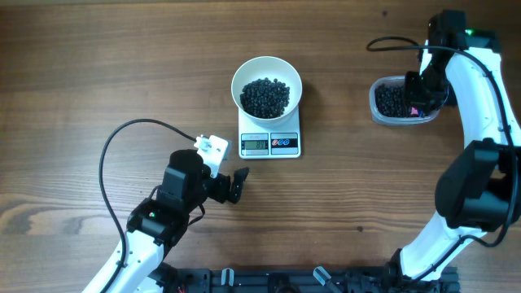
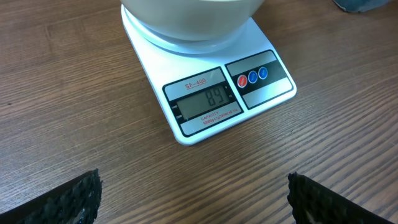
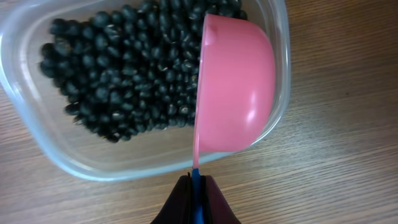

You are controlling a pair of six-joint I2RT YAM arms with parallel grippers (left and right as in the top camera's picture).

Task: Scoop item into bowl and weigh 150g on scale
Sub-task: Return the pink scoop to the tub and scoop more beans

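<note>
Covering the bottom of the white bowl (image 1: 243,70) are matte black beans (image 1: 265,96) (tiny, round). A pink scoop (image 3: 236,93) is clamped by the right gripper (image 3: 196,191). The left gripper (image 2: 193,196) is held wide.

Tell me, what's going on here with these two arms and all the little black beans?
The robot is weighing out black beans. Its right gripper is shut on the handle of a pink scoop, which is tipped on its side in a clear tub of beans. A white bowl already holding some beans sits on the scale, whose display seems to read 89, short of the target. The left gripper hangs open over the table just in front of the scale, holding nothing.
</note>
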